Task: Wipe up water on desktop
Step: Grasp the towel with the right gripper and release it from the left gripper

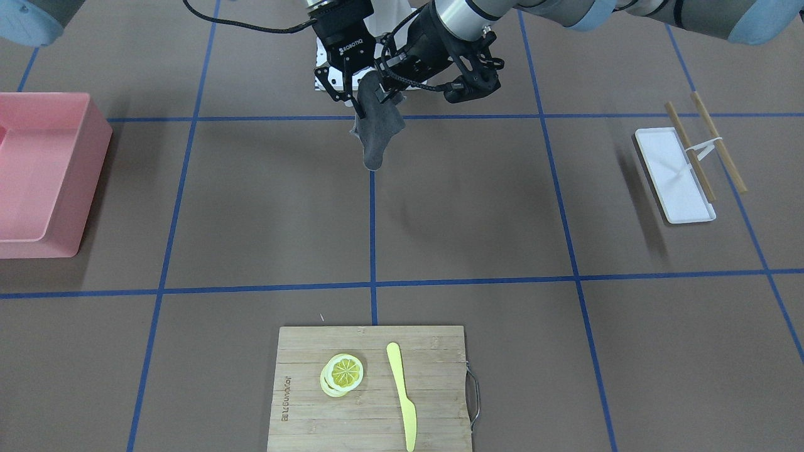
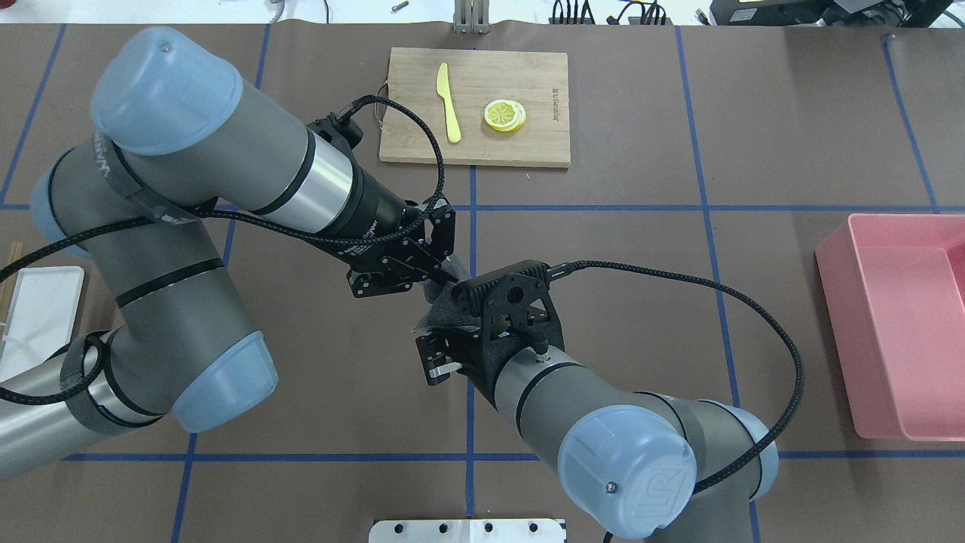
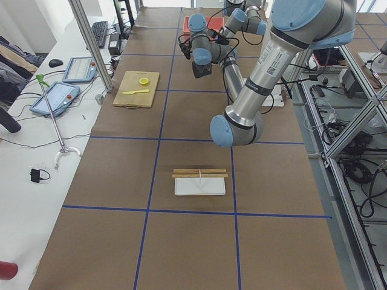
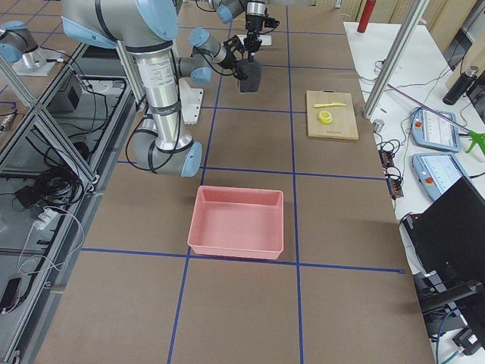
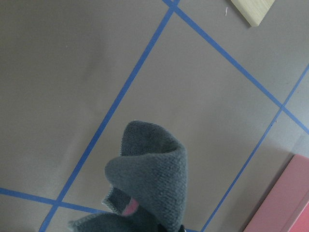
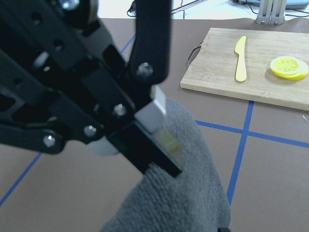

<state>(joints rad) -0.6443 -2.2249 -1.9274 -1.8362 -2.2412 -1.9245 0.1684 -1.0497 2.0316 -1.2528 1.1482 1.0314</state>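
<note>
A dark grey cloth (image 1: 377, 135) hangs in the air over the middle of the brown desktop (image 1: 477, 207), between my two grippers. My left gripper (image 1: 382, 93) is shut on the cloth's top; the right wrist view shows its fingers (image 6: 161, 154) pinching the fabric. My right gripper (image 1: 359, 114) tapers to the cloth's left edge and is still open, closing on it; the cloth (image 6: 178, 198) covers its tips. The cloth also fills the bottom of the left wrist view (image 5: 154, 174). I cannot make out any water on the desktop.
A bamboo cutting board (image 1: 433, 376) with lemon slices (image 1: 342, 373) and a yellow knife (image 1: 402, 395) lies at the far edge. A pink bin (image 1: 94, 125) stands on my right. A white tray (image 1: 678, 188) with chopsticks (image 1: 719, 141) lies on my left.
</note>
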